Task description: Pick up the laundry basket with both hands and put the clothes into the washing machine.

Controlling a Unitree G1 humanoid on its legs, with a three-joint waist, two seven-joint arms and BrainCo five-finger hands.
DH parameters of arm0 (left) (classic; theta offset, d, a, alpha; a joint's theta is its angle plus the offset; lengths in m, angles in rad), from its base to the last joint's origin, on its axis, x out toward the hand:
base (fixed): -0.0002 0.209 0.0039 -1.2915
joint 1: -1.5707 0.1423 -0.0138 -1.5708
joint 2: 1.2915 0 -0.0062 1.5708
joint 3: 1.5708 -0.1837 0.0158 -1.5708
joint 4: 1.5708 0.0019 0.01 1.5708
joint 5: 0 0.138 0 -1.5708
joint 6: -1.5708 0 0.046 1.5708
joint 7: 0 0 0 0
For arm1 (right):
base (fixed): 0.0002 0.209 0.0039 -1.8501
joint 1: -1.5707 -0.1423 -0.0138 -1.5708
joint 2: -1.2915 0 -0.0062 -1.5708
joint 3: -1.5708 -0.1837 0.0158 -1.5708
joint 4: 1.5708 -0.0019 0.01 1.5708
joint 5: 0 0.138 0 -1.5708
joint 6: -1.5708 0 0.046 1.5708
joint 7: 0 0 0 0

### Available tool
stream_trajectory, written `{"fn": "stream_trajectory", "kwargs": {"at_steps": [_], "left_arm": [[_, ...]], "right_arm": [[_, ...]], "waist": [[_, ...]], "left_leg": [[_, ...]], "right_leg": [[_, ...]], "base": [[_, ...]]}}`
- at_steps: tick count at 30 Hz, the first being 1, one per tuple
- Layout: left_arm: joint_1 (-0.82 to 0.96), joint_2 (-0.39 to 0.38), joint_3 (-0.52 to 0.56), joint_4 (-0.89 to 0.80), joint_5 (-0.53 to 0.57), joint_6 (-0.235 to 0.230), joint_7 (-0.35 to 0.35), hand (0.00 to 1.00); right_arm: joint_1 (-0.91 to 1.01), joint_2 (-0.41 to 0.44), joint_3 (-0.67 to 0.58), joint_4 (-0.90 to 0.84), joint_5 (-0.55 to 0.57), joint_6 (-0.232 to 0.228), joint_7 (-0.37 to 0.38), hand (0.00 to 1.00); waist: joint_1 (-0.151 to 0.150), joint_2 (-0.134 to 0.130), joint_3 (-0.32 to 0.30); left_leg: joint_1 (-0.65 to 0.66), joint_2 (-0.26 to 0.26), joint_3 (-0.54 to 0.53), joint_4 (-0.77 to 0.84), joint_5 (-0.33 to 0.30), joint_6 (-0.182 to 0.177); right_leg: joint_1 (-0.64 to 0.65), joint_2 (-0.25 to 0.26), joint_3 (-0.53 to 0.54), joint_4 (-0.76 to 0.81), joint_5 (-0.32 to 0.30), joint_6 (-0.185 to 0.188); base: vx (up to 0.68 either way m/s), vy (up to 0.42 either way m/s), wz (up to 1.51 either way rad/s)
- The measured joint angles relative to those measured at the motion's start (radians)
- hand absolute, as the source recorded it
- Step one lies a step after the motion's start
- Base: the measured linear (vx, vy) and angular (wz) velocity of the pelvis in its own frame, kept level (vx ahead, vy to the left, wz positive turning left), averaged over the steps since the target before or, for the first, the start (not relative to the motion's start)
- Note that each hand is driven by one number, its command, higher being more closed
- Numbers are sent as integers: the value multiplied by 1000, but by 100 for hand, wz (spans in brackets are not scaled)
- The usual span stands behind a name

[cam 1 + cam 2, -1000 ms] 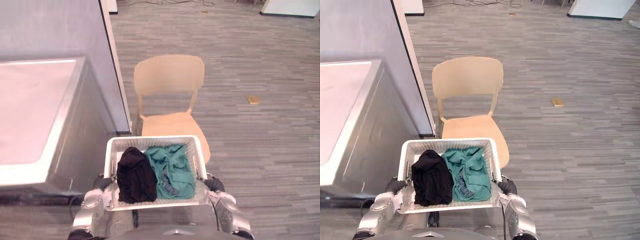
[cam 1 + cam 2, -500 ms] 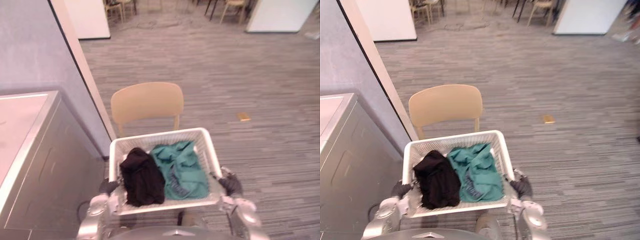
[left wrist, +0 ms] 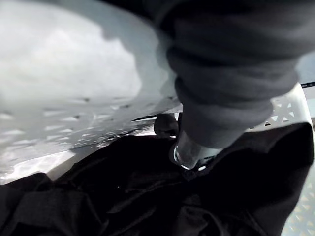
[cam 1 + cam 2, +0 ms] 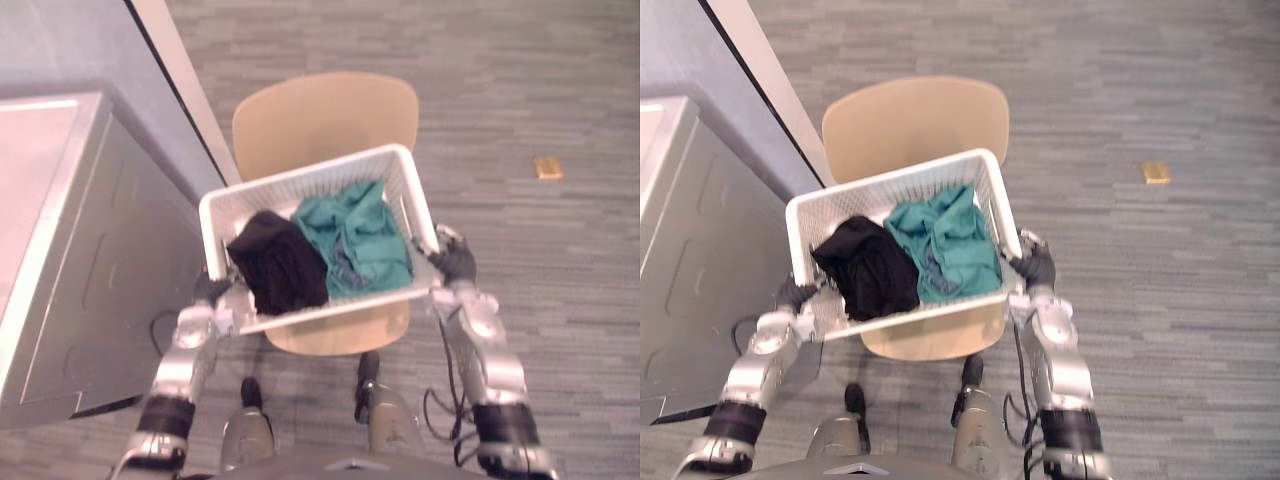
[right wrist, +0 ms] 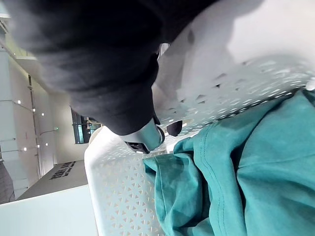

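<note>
Both my hands hold up a white mesh laundry basket (image 4: 305, 177) above the seat of a chair. Inside lie a black garment (image 4: 280, 265) on the left and a teal garment (image 4: 360, 235) on the right. My left hand (image 4: 212, 295) grips the basket's left end, and my right hand (image 4: 455, 262) grips its right end. The left wrist view has a finger (image 3: 184, 147) hooked over the rim beside the black cloth (image 3: 147, 196). A finger of the right hand (image 5: 142, 135) curls on the rim by the teal cloth (image 5: 246, 172). The grey washing machine (image 4: 60, 230) stands to the left.
A light wooden chair (image 4: 320, 115) stands directly under and behind the basket. A grey partition wall with a pale edge (image 4: 180, 70) rises behind the machine. A small tan object (image 4: 547, 167) lies on the striped grey floor to the right.
The camera has swung, so the whole picture shifted. The basket is now held farther out on stretched arms, over the chair seat, and is turned a little.
</note>
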Motion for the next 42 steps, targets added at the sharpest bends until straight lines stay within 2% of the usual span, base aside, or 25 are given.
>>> {"fn": "stream_trajectory", "kwargs": {"at_steps": [1, 5, 8, 10, 13, 20, 21, 24, 29, 34, 42], "left_arm": [[-119, 29, -18, 71, -17, -1, 17, 100], [-369, 90, -77, 248, -68, -3, 43, 100], [-462, 96, -112, 359, -112, 0, 52, 100], [-553, 101, -126, 462, -138, 17, 52, 100], [-648, 119, -125, 544, -140, 21, 52, 100], [-700, 129, -82, 590, -159, 41, 54, 100], [-710, 128, -82, 606, -159, 41, 54, 0], [-727, 129, -64, 611, -157, 47, 76, 0], [-815, 150, -35, 610, -137, 49, 141, 0], [-815, 154, -35, 609, -113, 50, 161, 0], [-819, 189, -27, 602, -38, 55, 132, 0]], "right_arm": [[-95, -33, 13, 76, 30, -1, -26, 100], [-271, -73, 38, 222, 58, -8, -89, 100], [-337, -94, 58, 296, 62, -5, -118, 100], [-410, -117, 89, 338, 63, 11, -133, 100], [-489, -122, 105, 383, 64, 15, -148, 100], [-568, -113, 126, 432, 63, 29, -149, 100], [-569, -112, 126, 439, 63, 29, -149, 0], [-579, -108, 135, 448, 62, 29, -149, 0], [-598, -101, 144, 448, 62, 27, -149, 0], [-598, -101, 144, 447, 60, 25, -151, 0], [-561, -120, 142, 441, 46, 25, -143, 0]], "waist": [[0, 0, 29], [-3, 2, 91], [-3, -1, 105], [-5, -4, 147], [-12, -6, 193], [-6, -13, 199], [-4, -13, 199], [-3, -19, 202], [-8, -50, 220], [-12, -51, 221], [-8, -57, 239]], "left_leg": [[-22, -3, -1, 1, 8, 3], [-71, -10, -1, 2, 26, 4], [-102, -10, 0, 1, 34, 4], [-122, -11, 4, 1, 44, 2], [-148, -5, 6, 3, 54, -1], [-200, 10, 32, 13, 58, -3], [-200, 13, 32, 14, 58, -3], [-203, 14, 36, 15, 59, -4], [-219, 15, 38, 33, 59, -4], [-218, 16, 39, 38, 58, -4], [-192, 38, 41, 78, 46, -9]], "right_leg": [[-5, 0, 0, -35, 29, 0], [-36, -6, 3, -78, 71, -3], [-68, -6, 5, -79, 83, -7], [-91, -8, 10, -79, 93, -10], [-111, -2, 12, -95, 111, -15], [-157, 16, 31, -132, 145, -23], [-157, 19, 31, -132, 145, -23], [-158, 21, 33, -144, 154, -24], [-160, 21, 35, -159, 169, -24], [-159, 21, 37, -158, 170, -24], [-117, 35, 37, -153, 170, -24]], "base": [[-68, 39, 1], [-59, 35, -1], [-13, 4, 0], [-46, 3, -3], [-54, -10, -4], [-40, -7, -11], [0, 0, 0], [-33, 1, -3], [-50, 11, -1], [-15, 8, 0], [-37, -1, -2]]}}
